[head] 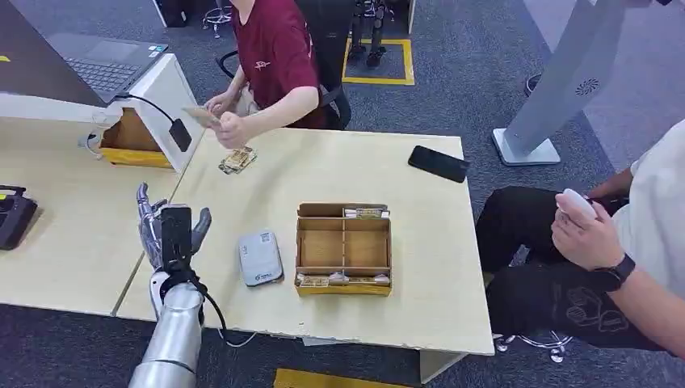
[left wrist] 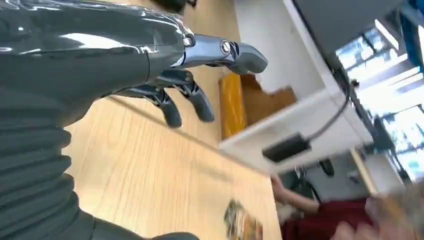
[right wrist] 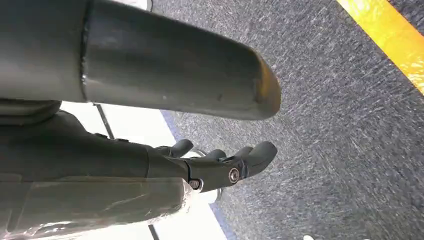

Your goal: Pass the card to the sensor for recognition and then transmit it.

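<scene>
Left hand is open and empty

The left hand (head: 165,230) hovers above the table, fingers spread; the card (head: 202,116), held by the seated person, lies ahead and slightly right, the sensor (head: 260,257) just beside the left hand rightward; the right hand (right wrist: 215,165) hangs open, empty.

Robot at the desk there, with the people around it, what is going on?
The robot's left hand is raised over the table, fingers spread, holding nothing. Its right hand hangs low over the carpet, also holding nothing. Across the table a person in a red shirt holds a card, with a small stack of cards lying nearby. The grey sensor sits beside a divided cardboard box.
</scene>
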